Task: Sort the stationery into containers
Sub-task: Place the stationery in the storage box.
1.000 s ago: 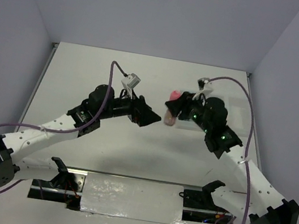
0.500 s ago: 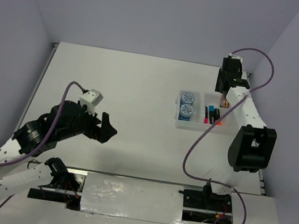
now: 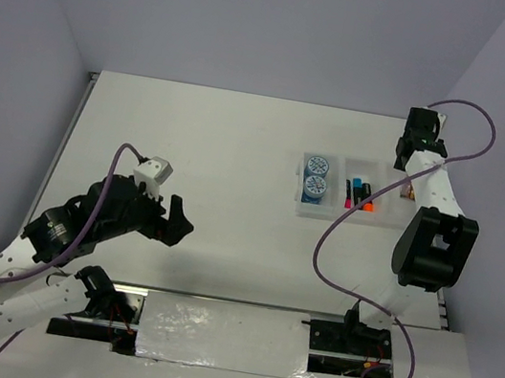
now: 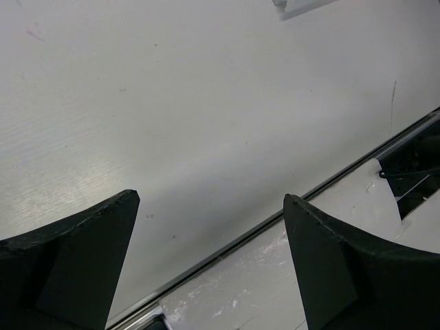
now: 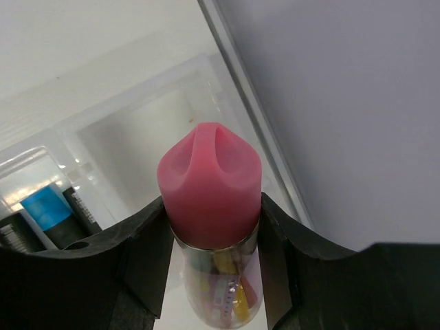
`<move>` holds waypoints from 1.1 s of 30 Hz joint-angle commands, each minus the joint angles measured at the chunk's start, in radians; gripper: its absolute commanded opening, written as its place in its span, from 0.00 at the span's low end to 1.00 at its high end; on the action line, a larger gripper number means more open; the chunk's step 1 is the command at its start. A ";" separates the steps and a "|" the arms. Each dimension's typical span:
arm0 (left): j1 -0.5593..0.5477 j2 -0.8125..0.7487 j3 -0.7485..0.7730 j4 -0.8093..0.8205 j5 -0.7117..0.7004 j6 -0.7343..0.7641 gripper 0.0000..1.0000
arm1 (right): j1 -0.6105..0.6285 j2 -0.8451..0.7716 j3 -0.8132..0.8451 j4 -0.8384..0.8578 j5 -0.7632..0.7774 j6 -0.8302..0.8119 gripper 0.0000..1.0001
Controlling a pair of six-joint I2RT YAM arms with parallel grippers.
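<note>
- The glue stick [image 5: 210, 180] stands upright, pink cap up. The right pincer [image 5: 212, 210] is clamped on its clear body just under the cap, a hold that should let it go down bottom-first.
- It hangs over the right-hand compartment of the tray [image 3: 313, 211], which looks to hold nothing and is probably its slot. Whether its base touches the floor there I cannot tell.
- The two tape rolls [image 3: 316, 166] fill the left compartment and the highlighters [image 3: 359, 192] lie in the middle one. Each kind has its own space, and this looks like the last item.
- The left pincer [image 3: 175, 220] has its jaws wide apart and grips nothing. It hovers near the front edge, well apart from the tray, likely parked out of the way.
- The worktop [image 3: 193, 140] is white and matte with faint scuffs. Pale lilac-grey walls [image 3: 260, 25] close it in on three sides, and the tray sits near the right one.
</note>
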 commanded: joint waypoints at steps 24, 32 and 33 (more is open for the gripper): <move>-0.005 -0.022 -0.001 0.025 0.013 0.009 0.99 | -0.056 0.053 -0.084 0.161 -0.042 0.058 0.49; -0.005 -0.013 -0.001 0.025 0.010 0.007 0.99 | -0.056 0.053 -0.061 0.141 -0.046 0.069 0.89; -0.007 -0.013 -0.001 0.025 0.010 0.007 0.99 | -0.056 0.053 -0.058 0.138 -0.045 0.073 0.89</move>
